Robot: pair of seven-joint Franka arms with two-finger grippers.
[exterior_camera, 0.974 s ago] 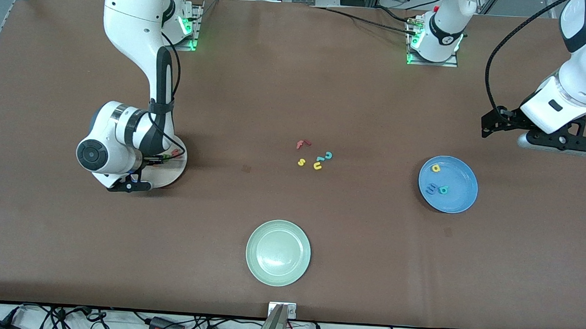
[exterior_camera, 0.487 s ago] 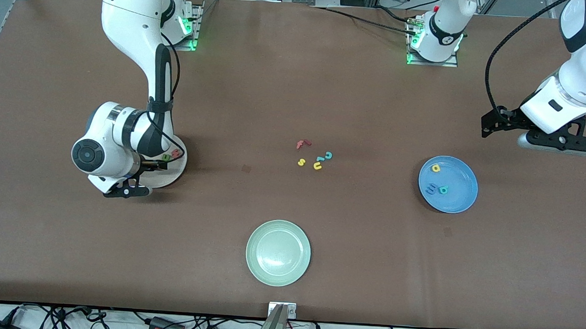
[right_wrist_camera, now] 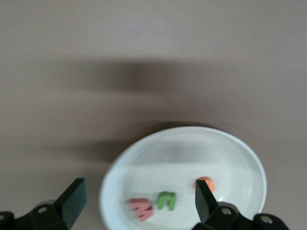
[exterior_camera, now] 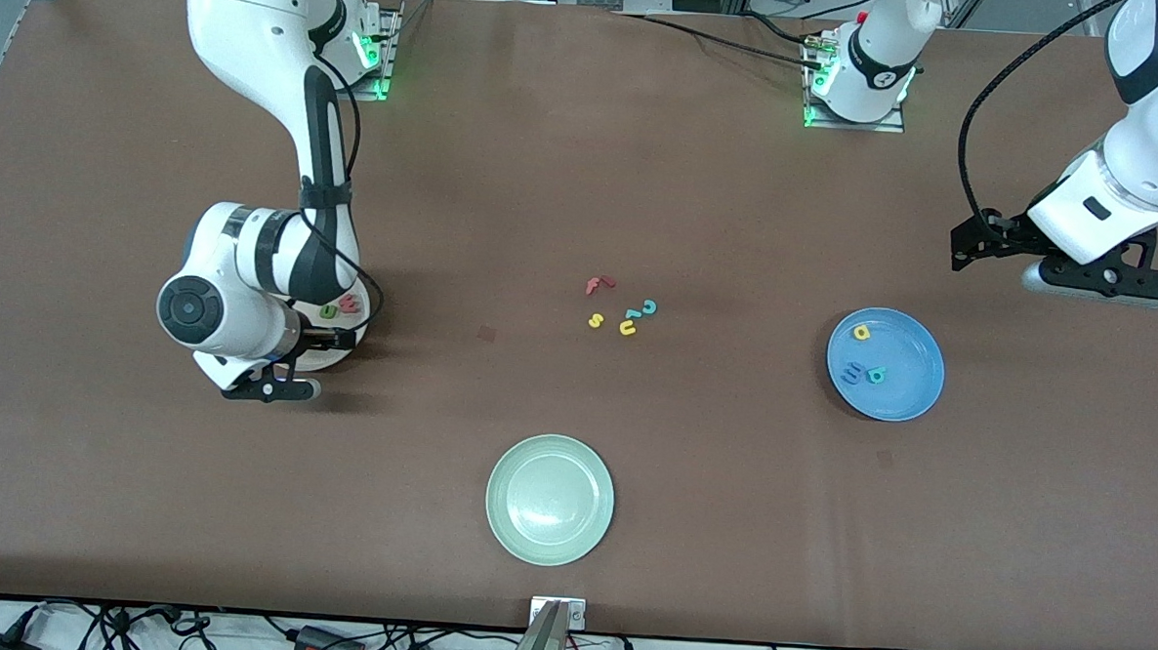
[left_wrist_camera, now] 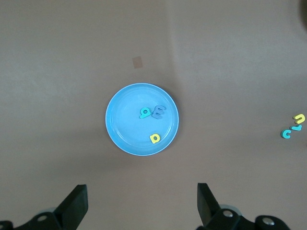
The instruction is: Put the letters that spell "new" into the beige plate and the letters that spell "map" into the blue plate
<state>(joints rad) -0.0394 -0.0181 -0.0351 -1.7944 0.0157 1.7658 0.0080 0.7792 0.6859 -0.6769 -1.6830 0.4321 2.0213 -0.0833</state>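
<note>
Front view first. Beige plate toward the right arm's end of the table, mostly hidden under the big white arm. Green n and pink w peeking out on it; orange e hidden by the arm here. Right gripper low over the plate's edge nearest the camera, fingers wide apart, holding nothing. Blue plate toward the left arm's end, with yellow a, teal p and blue m lying in it. Left gripper waiting up in the air just off the blue plate, toward the robot bases. Loose letters in the middle of the table: red f, yellow s, teal c, yellow u. Green plate near the camera's edge of the table, bare. Lots of open brown table between the three plates.

Left wrist view next. Blue plate seen whole, p and m touching, a a little apart. Left gripper spread wide, gripping nothing. Bare table round the plate, but for a few loose letters at the right edge of the view.

Right wrist view last. Beige plate with w, n and e inside, around the middle. Right gripper spread wide above them, not touching any letter.
</note>
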